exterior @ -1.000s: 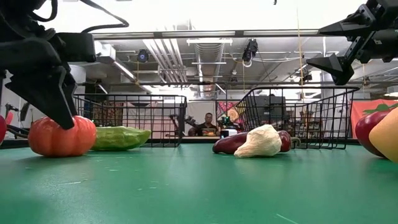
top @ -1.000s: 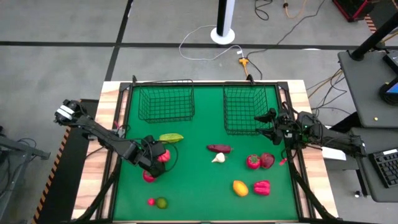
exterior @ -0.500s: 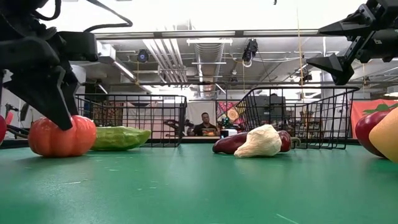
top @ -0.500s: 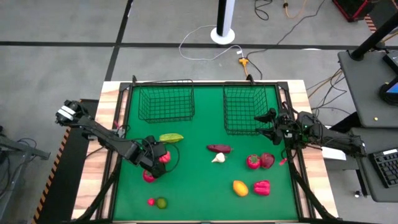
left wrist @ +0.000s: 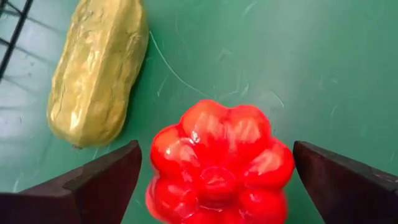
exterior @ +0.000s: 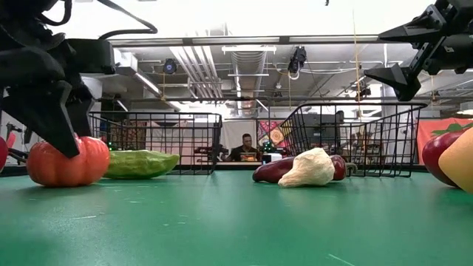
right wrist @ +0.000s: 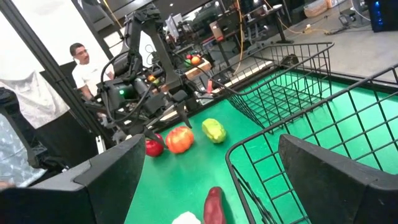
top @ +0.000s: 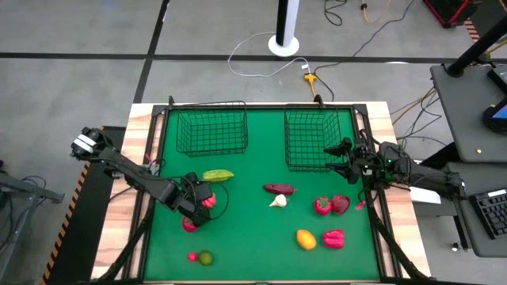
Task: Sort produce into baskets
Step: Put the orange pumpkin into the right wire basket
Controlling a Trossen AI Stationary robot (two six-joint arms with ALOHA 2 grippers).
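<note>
— Baskets [top: 211,131] both look empty; all the produce [top: 301,207] lies loose on the green counter [top: 245,237]. Nothing appears sorted yet.

— And the claws?

— Left claw [left wrist: 214,180] is spread wide, straddling a red ribbed tomato [left wrist: 219,165] beside the yellow-green piece [left wrist: 96,68]. Right claw [top: 339,158], also spread and empty, hovers by the right basket [top: 310,136].

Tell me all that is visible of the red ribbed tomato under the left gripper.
The red tomato is round, ribbed into lobes and glossy like plastic. It sits on the green mat, apart from the yellow-green oblong piece. The left gripper is open, one finger on each side of it; contact cannot be told.
</note>
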